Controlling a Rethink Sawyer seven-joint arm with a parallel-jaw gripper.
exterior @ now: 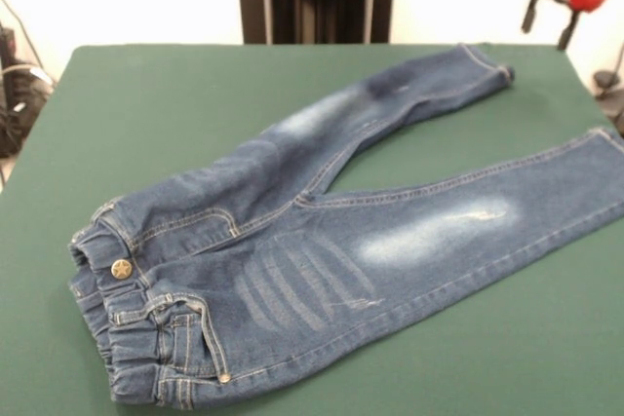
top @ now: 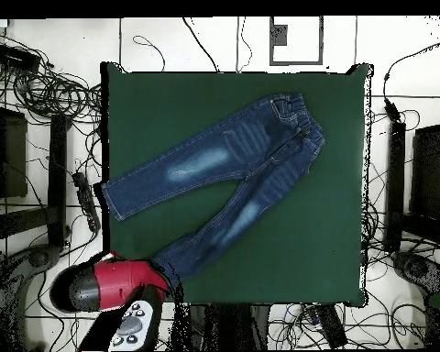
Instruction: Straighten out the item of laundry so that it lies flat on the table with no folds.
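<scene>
Front view: jeans (exterior: 322, 250) lie spread on the table (exterior: 146, 104), waistband toward the near left corner, both legs splayed and almost flat. Gripper (exterior: 551, 21) hangs clear at top right, holding nothing; it is wide open.

Overhead view: legs form an open V. One cuff reaches the table edge beside the arm (top: 109, 284). Judged nearly complete; minor smoothing remains.

Robotics lab: cloth-covered table (top: 334, 257), tangled floor cables (top: 49, 87), red robot arm (top: 109, 282).
</scene>
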